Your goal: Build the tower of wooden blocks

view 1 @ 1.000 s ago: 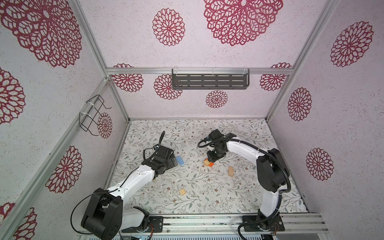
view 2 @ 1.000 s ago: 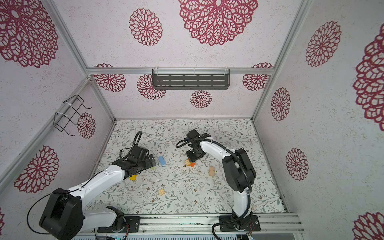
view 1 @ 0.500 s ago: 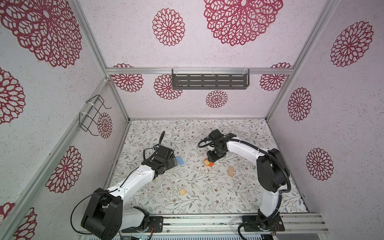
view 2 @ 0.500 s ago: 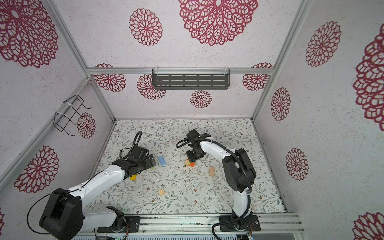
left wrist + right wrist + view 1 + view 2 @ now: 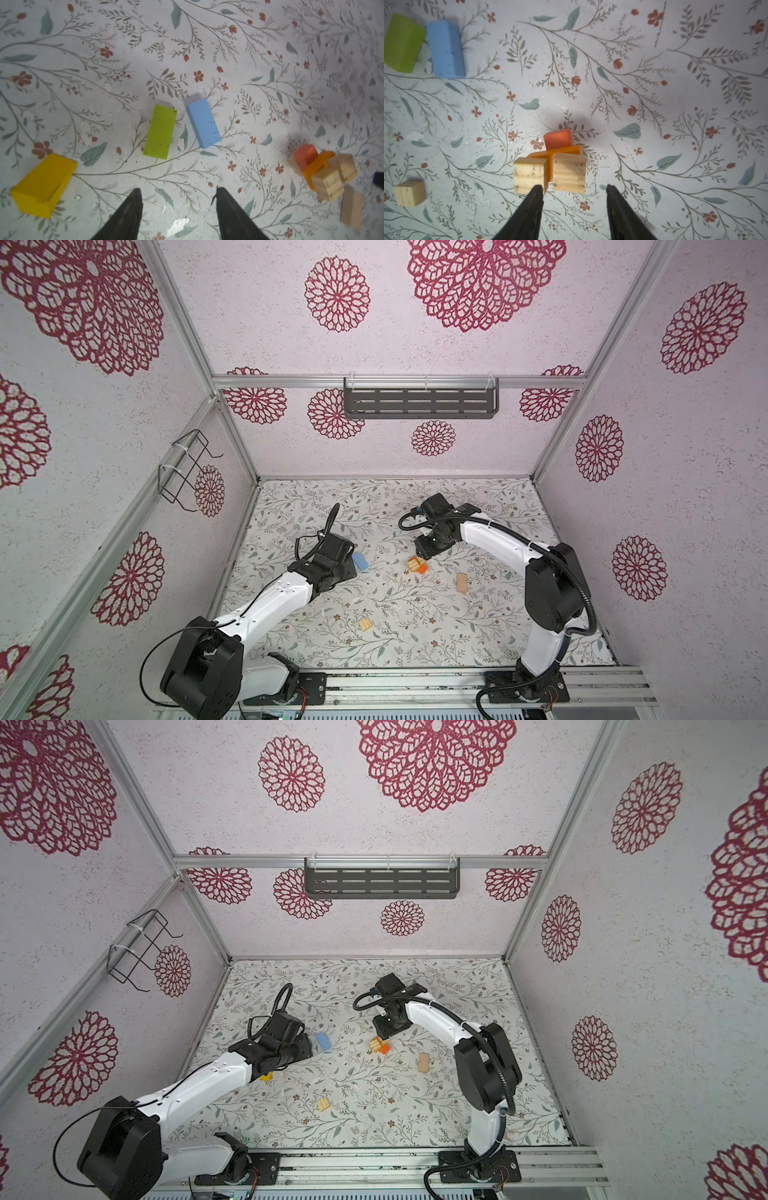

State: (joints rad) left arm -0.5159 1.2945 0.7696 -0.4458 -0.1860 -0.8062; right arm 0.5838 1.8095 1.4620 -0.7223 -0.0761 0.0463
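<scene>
The wood block tower (image 5: 417, 565) (image 5: 379, 1045) is a low cluster: two tan blocks (image 5: 570, 173) flank an orange block (image 5: 548, 166), and a red-orange block (image 5: 558, 138) lies beyond them. My right gripper (image 5: 574, 185) is open and empty, its fingertips just short of the tan blocks. My left gripper (image 5: 177, 189) is open with only floor between its fingers. Ahead of it lie loose wood blocks: green (image 5: 160, 131), light blue (image 5: 203, 122) and yellow (image 5: 42, 185). In the left wrist view the tower (image 5: 324, 170) sits far to one side.
A plain tan block (image 5: 461, 583) (image 5: 423, 1063) lies right of the tower. A grooved tan block (image 5: 365, 624) (image 5: 323, 1104) rests nearer the front rail. A tan cube (image 5: 410, 193) shows in the right wrist view. Patterned walls close in three sides.
Both arms hold nearly the same places and no block has moved. My left jaws have drawn closer together.
</scene>
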